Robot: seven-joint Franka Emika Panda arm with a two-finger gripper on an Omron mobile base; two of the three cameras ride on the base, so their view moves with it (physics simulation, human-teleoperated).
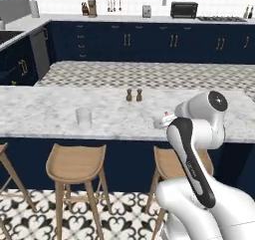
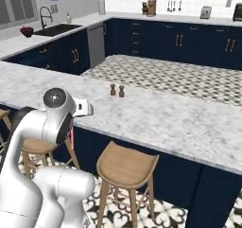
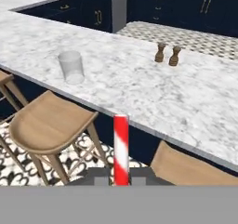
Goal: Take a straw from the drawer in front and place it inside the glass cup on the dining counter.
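My gripper is shut on the red-and-white striped straw, which stands up between the finger tips in the hand view. The hand hovers short of the near edge of the dining counter. A red tip of the straw peeks out above the white hand in the left base view. The glass cup stands upright and empty on the marble, off to the left of the straw and farther back. In the left base view the glass cup is well left of the hand. The drawer is out of view.
Two small brown shakers stand on the counter, farther back and right of the cup. Wooden stools line the counter's near side below the hand. Navy cabinets and a far worktop with appliances run along the back wall.
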